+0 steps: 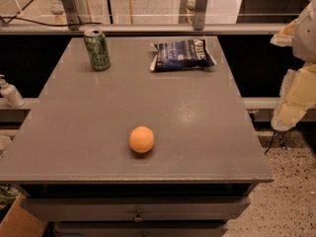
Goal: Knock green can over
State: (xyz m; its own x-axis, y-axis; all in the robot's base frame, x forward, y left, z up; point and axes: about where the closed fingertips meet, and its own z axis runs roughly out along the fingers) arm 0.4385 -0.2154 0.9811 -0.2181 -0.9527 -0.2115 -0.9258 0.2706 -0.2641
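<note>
The green can stands upright near the far left corner of the grey table. It is green with a pale mottled pattern and a silver top rim. My arm and gripper show as pale cream parts at the right edge of the camera view, off the table's right side and well away from the can. Nothing is held that I can see.
An orange ball lies near the table's front middle. A dark blue crinkled chip bag lies at the far middle, right of the can. A white bottle stands off the left side. A railing runs behind the table.
</note>
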